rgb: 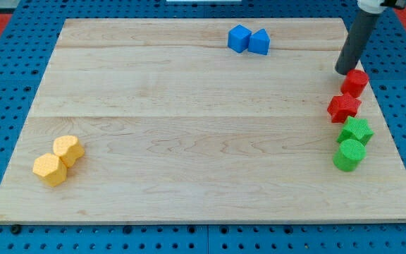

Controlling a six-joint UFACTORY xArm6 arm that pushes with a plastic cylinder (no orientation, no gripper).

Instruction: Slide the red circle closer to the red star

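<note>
While my tip [345,72] touched the red circle [354,82] from upper left, it sat just above the red star [344,107]; no fingers.

1. Wooden board [189,106] fills most of the view.
2. Right edge, a column from top to bottom: the tip [345,73], red circle [354,82], red star [344,107], green star [356,130], green cylinder [349,154]; neighbours touching or just beside.
3. Top centre: two blue blocks [249,40], side by side.
4. Bottom left: two yellow blocks [58,160], touching.
</note>
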